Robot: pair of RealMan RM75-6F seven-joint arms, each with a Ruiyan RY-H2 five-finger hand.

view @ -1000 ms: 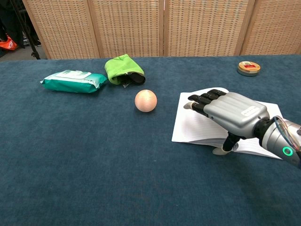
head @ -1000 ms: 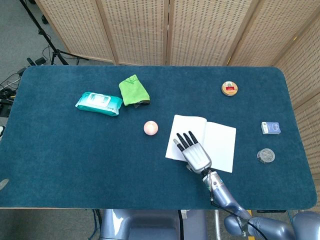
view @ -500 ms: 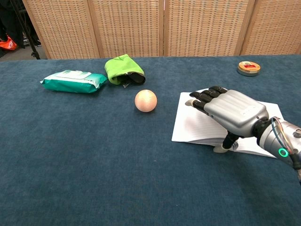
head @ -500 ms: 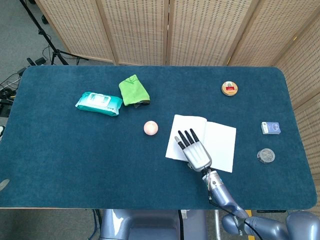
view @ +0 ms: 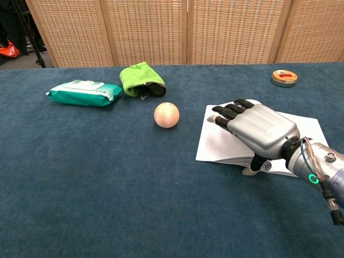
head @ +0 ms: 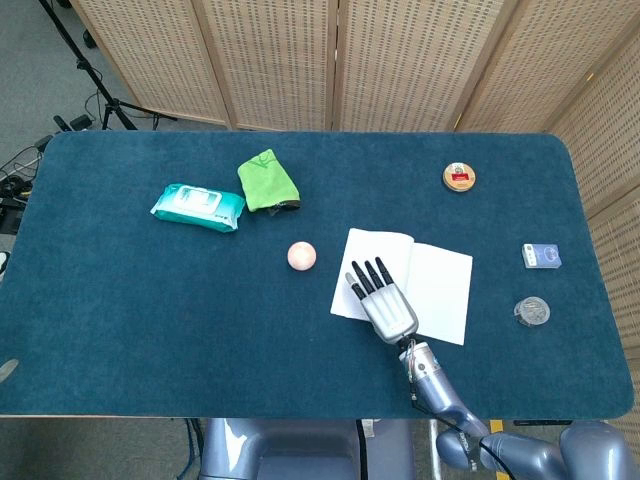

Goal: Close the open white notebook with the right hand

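The white notebook (head: 435, 283) (view: 217, 142) lies open and flat on the blue table, right of centre. My right hand (head: 383, 300) (view: 257, 130) hovers palm down over its left page, fingers stretched out toward the far edge and apart. The thumb (view: 251, 169) hangs down at the notebook's near edge. Nothing is held in it. Only a fingertip of my left hand appears, at the head view's left edge.
A pink ball (head: 301, 255) (view: 166, 114) sits just left of the notebook. Further left lie a green cloth (head: 268, 181) and a wipes pack (head: 198, 206). A round tin (head: 459, 178), a small blue box (head: 541, 256) and a clear lid (head: 532, 311) stand to the right.
My right hand has shifted slightly left over the left page. The notebook has stayed open and flat.
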